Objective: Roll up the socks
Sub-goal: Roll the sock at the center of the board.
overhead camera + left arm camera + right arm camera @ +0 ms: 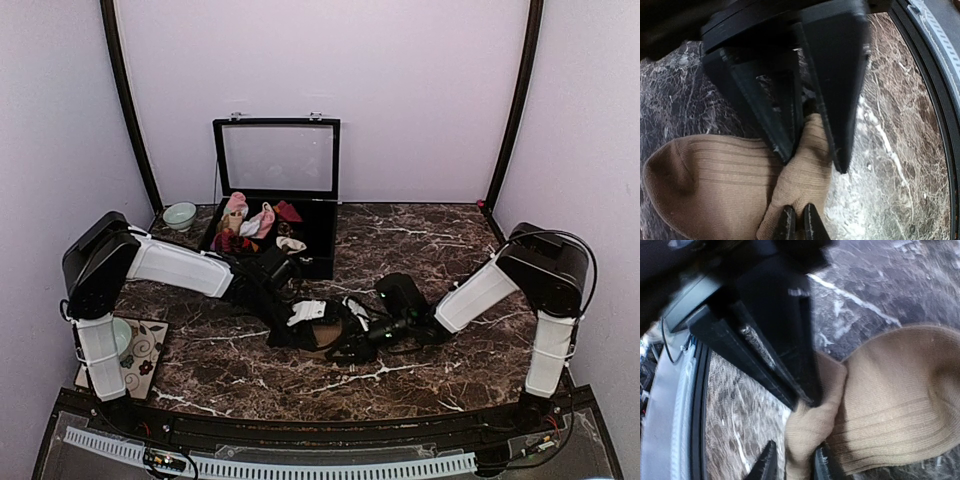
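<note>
Grasping, left gripper (812, 162): it is clenched on a raised fold of the tan sock (715, 180), and ribbed fabric is seen between its two black fingers.
Right gripper (805, 402): its fingers are partly open and still opening by the same fold, so the sock is not pinched by it.
Tan sock position: it is laid on the counter (450, 250) at about mid-width, between the two arms. Its rounded closed end lies flat and only the pinched part is lifted.
Gripper spacing: the two grippers stand tip to tip, just beside each other on the fold.
Near edge: the counter's dark rim (929, 100) is seen to the right of the left gripper in the left wrist view, with a strip of bare marble between sock and rim.
Back left: a black display case (275, 200) stands with its lid upright and sock bundles (250, 225) inside. The left forearm passes just in front of its front wall.
Left edge: a green bowl (180, 215) is set beside the case, and a patterned mat (150, 355) lies by the left arm's base.
Open room: bare marble is shown to the right of and behind the right gripper, up to the back wall.
</note>
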### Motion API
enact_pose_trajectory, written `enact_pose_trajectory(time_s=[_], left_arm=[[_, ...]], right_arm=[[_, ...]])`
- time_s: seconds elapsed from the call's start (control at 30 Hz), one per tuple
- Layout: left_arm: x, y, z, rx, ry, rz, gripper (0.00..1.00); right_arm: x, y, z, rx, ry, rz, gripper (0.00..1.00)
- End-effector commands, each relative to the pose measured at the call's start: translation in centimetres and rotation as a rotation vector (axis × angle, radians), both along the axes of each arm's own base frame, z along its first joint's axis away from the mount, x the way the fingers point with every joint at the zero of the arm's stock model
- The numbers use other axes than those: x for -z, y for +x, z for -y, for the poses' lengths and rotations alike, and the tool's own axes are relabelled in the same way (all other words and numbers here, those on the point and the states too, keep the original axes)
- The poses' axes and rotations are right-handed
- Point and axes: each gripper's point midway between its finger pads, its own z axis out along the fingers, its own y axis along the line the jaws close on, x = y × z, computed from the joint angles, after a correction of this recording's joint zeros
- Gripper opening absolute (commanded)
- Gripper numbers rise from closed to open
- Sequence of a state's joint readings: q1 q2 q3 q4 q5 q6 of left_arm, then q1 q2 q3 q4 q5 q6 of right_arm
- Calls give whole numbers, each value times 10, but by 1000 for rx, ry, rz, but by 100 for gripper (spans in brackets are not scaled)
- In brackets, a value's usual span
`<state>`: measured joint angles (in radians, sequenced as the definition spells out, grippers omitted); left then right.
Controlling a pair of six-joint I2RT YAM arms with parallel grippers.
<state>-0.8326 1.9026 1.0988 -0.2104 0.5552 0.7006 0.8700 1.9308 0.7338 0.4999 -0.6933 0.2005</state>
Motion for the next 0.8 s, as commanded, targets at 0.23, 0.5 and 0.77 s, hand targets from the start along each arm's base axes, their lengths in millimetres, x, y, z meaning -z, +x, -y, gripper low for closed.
enact_pose_trajectory(time_s=[0.23,0.5,0.77], left_arm=[[43,-8,-29,-82,200,-245,6],[60,-7,-35,-122,313,-317,7],[66,-6,-31,-144,374,-479,5]], right_arm=[[28,-17,72,206,-177,12,90],[-27,12,83,348,-124,294,99],[-116,55,121,738,68,543,99]])
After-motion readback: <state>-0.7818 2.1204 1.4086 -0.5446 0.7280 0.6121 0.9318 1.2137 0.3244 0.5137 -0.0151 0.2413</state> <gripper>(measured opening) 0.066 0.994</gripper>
